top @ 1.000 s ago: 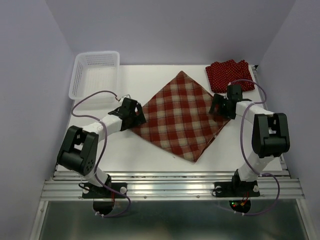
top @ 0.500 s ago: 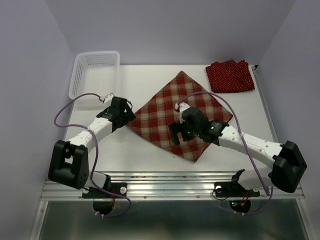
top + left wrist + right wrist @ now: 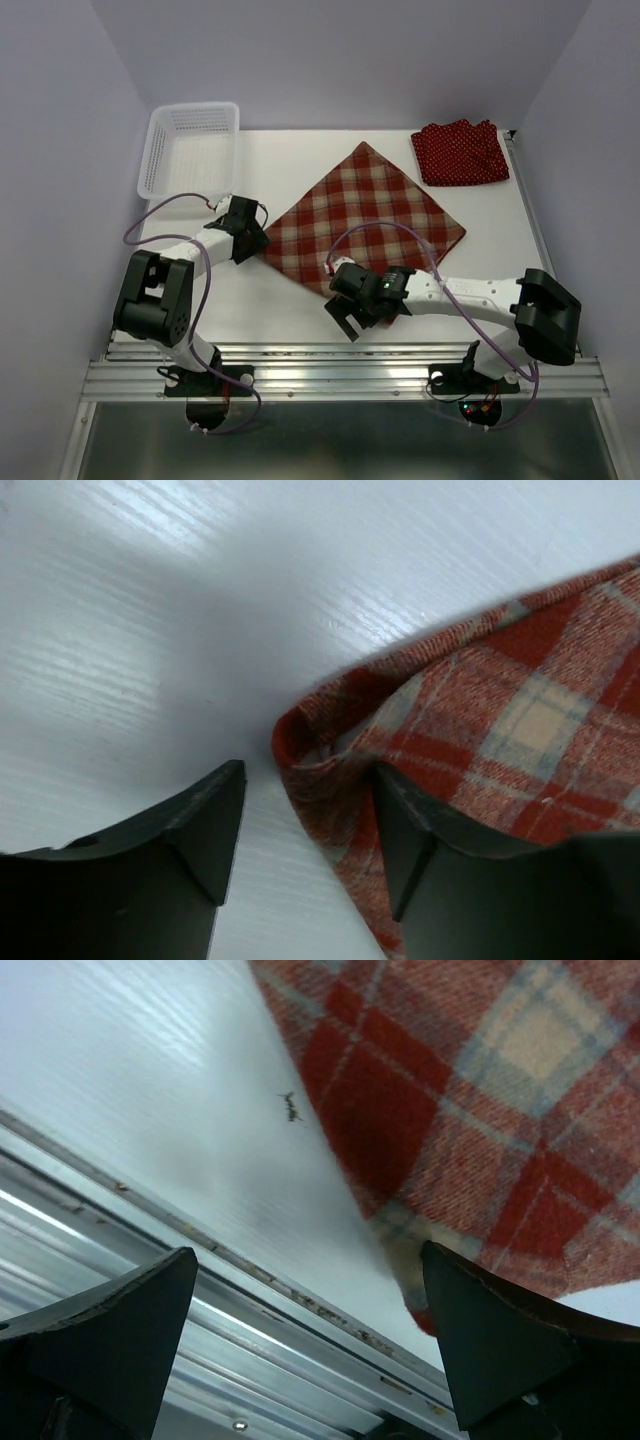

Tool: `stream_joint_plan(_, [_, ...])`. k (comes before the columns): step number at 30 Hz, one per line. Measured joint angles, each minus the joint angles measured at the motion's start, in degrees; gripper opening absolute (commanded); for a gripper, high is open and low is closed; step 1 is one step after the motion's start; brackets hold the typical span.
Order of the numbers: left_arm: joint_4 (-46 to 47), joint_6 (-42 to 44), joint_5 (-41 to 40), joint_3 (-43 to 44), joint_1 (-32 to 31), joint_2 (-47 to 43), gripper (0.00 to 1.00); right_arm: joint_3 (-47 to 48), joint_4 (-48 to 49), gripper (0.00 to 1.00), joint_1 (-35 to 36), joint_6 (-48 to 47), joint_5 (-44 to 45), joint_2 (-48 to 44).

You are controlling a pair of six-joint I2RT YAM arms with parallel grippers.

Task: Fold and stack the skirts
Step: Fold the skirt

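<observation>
The left pincer is partly open at the left corner of the plaid skirt. In the left wrist view that rolled corner sits in the gap of the left pincer, and one finger lies on the cloth edge, but nothing is pinched. The right pincer is open wide and holds nothing. It hangs over the near corner of the plaid skirt, by the metal rail at the table edge. There is one plaid skirt, flat like a diamond in the middle of the table. There is one folded pile of red dotted cloth at the far right corner; I cannot tell how many skirts are in it. One white basket sits at the far left. A tiny dark scribble on the table is too small to read.
</observation>
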Motion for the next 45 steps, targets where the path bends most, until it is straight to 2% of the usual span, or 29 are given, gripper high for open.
stream_joint_plan(1, [0.7, 0.1, 0.5, 0.0, 0.1, 0.4, 0.51, 0.0, -0.3, 1.0, 0.0, 0.7, 0.7, 0.6])
stream_joint_plan(4, [1.5, 0.2, 1.0, 0.6, 0.2, 1.4, 0.4, 0.1, -1.7, 0.95, 0.0, 2.8, 3.2, 2.4])
stream_joint_plan(6, [1.9, 0.3, 1.4, 0.8, 0.2, 1.9, 0.24, 0.3, -2.9, 0.9, 0.0, 4.5, 4.9, 4.0])
stream_joint_plan(7, [2.0, 0.4, 1.6, 0.8, 0.3, 2.0, 0.13, 0.3, -3.2, 0.83, 0.0, 5.2, 5.5, 4.7])
stream_joint_plan(8, [2.0, 0.3, 1.9, 0.8, 0.4, 2.0, 0.0, 0.3, -3.6, 0.81, 0.0, 5.6, 5.8, 5.2])
stream_joint_plan(11, [2.0, 0.8, 2.3, 0.9, 0.6, 2.0, 0.0, 0.3, -4.1, 0.7, 0.0, 6.8, 5.9, 5.9])
stream_joint_plan(15, [1.8, 1.0, 2.3, 1.0, 1.1, 2.0, 0.0, 0.1, -4.1, 0.24, 0.0, 7.3, 5.3, 6.8])
stream_joint_plan(18, [1.0, 0.9, 2.3, 1.0, 2.1, 1.5, 0.0, -0.1, -4.3, 0.14, 0.0, 7.6, 5.0, 8.1])
stream_joint_plan(19, [0.6, 0.9, 2.2, 1.0, 2.5, 1.0, 0.0, -0.2, -4.3, 0.02, 0.0, 7.6, 4.8, 8.2])
stream_joint_plan(24, [-2.2, 0.7, 1.3, 0.3, 3.7, -5.9, 0.0, -0.2, -4.1, 0.01, 0.0, 7.6, 3.8, 7.5])
stream_joint_plan(28, [-5.4, -0.2, -1.4, 0.0, 3.9, -15.3, 0.0, 0.5, -3.9, 0.01, 0.0, 6.5, 0.8, 3.0])
stream_joint_plan(33, [-7.0, -1.0, -5.1, 0.9, 4.5, -25.0, 0.0, 6.6, -6.7, 0.01, 0.0, 5.0, 2.8, -2.6])
stream_joint_plan(39, [-6.8, -1.0, -6.2, 7.6, 4.7, -21.3, 0.0, 12.3, -9.5, 0.01, -2.7, 3.0, 8.6, -3.2])
stream_joint_plan(45, [-4.4, -0.4, -5.0, 16.9, 4.7, -11.3, 0.0, 16.8, -10.8, 0.01, -11.8, -0.1, 13.6, -3.2])
